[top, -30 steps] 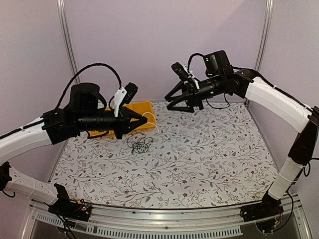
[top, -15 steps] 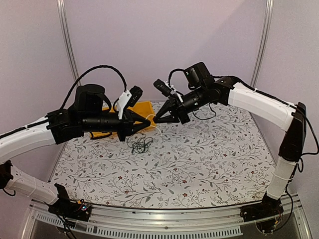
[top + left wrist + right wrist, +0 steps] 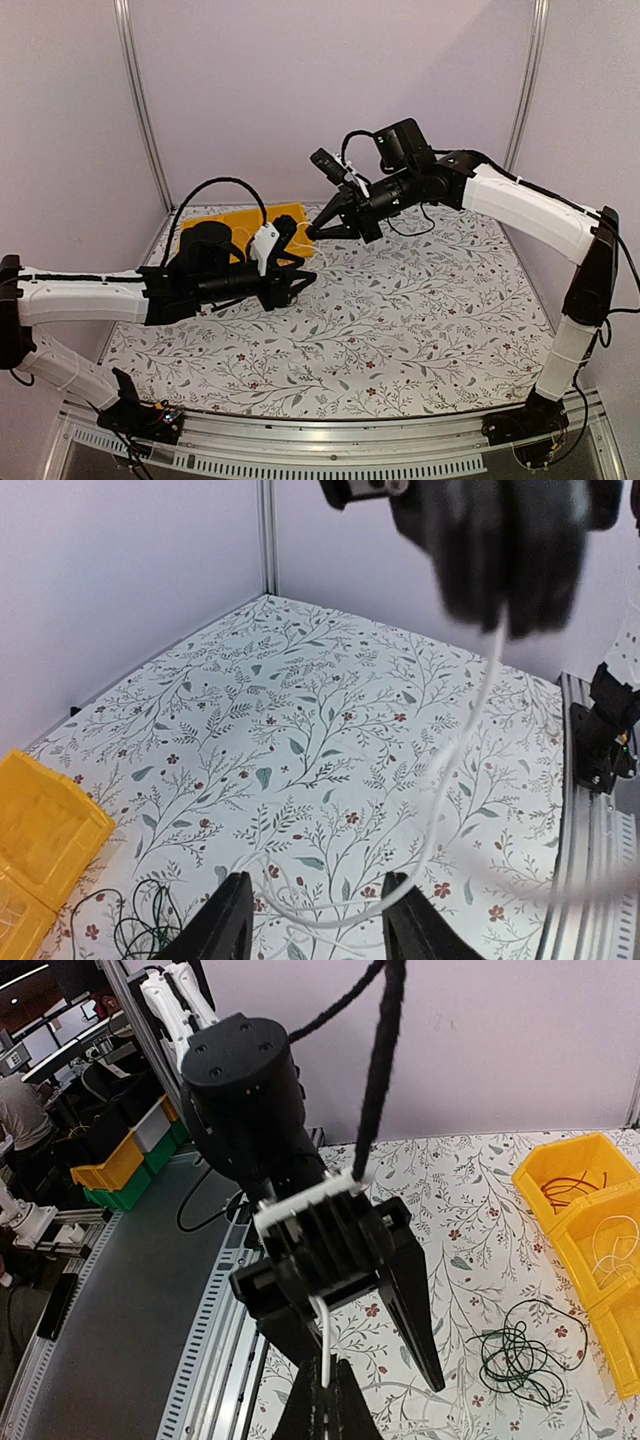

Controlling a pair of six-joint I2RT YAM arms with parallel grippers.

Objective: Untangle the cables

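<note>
A thin whitish cable [image 3: 478, 712] hangs from my right gripper [image 3: 325, 1388], which is shut on its end [image 3: 323, 1345] and held above the table at the back middle [image 3: 312, 232]. The cable curves down and runs loosely across the gap of my left gripper [image 3: 315, 905], which is open and well above the cloth [image 3: 300, 278]; its jaws do not pinch the cable. A small tangle of black cables [image 3: 520, 1352] lies on the cloth just left of the left gripper [image 3: 140, 928]. In the top view the left arm hides this tangle.
Yellow bins [image 3: 240, 222] stand at the back left, holding more coiled wires [image 3: 600, 1222]; one corner shows in the left wrist view [image 3: 40, 840]. A floral cloth [image 3: 420, 320] covers the table. A metal rail [image 3: 330, 440] runs along the near edge.
My left gripper has opened, let go of the whitish cable and dropped toward the table. My right gripper came in from the right and shut on that cable.
</note>
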